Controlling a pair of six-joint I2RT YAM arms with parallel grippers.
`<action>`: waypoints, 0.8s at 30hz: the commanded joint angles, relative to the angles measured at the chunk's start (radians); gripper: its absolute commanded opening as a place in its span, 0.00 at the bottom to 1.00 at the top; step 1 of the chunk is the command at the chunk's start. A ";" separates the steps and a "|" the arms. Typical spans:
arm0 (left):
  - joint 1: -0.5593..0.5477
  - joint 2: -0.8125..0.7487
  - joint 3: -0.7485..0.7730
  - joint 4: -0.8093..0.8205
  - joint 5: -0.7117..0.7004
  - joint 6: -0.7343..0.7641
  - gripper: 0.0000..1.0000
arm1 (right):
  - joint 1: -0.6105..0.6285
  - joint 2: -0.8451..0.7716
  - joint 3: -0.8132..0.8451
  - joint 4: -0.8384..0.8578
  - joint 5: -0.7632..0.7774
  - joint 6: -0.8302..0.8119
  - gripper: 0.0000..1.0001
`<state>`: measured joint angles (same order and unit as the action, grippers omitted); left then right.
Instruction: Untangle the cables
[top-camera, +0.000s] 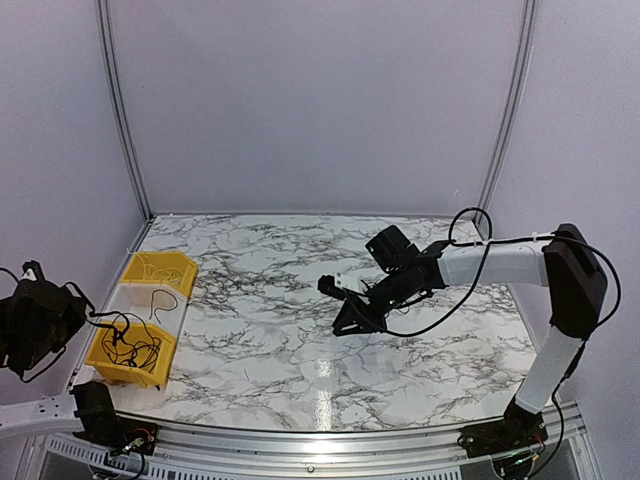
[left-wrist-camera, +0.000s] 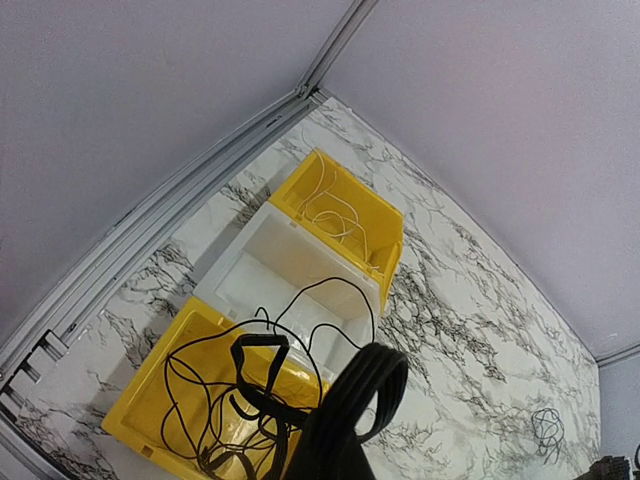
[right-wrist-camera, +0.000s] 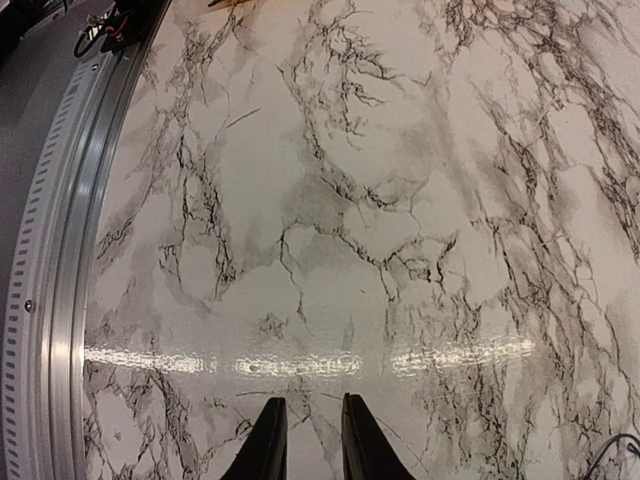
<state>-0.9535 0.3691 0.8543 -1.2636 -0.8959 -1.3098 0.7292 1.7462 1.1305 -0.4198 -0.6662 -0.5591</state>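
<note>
- Three bins stand in a row along the left edge of the marble worktop (top-camera: 300, 372): a far yellow bin (top-camera: 182, 266), a white bin (top-camera: 127, 298) in the middle and a near yellow bin (top-camera: 150, 378) towards the near-left corner. Each touches the next.
- The cables (top-camera: 132, 346), a wiry black bunch of loose loops, lie mostly inside the near yellow bin. One thin loop reaches over the rim and across the white bin.
- A few pale thin wires (left-wrist-camera: 332, 212) lie in the far yellow bin.
- The left gripper (left-wrist-camera: 365, 390) hangs beyond the left edge of the worktop, above and beside the near yellow bin. Its jaws are pressed together on strands of the cables, which run from its tip down into the bunch.
- The right gripper (right-wrist-camera: 308, 415) hovers over the bare middle of the worktop, well apart from the bins and pointing down. Its two fingers (right-wrist-camera: 268, 440) stand a narrow gap apart with nothing between them.
- A small wire tangle (left-wrist-camera: 545, 428) shows in the left wrist view, lying alone on the marble, well apart from the bins and towards the right arm.
</note>
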 joint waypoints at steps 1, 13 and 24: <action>0.000 -0.056 -0.052 -0.060 0.018 -0.134 0.00 | -0.004 -0.019 0.017 -0.008 0.005 -0.015 0.21; 0.001 -0.017 -0.030 -0.063 -0.011 -0.118 0.32 | -0.001 -0.018 0.015 -0.011 0.005 -0.019 0.21; 0.000 0.152 0.005 0.143 -0.023 0.273 0.43 | -0.004 -0.021 0.031 -0.013 0.016 -0.001 0.21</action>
<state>-0.9535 0.4183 0.8314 -1.2564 -0.9142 -1.2827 0.7292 1.7462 1.1305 -0.4210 -0.6628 -0.5625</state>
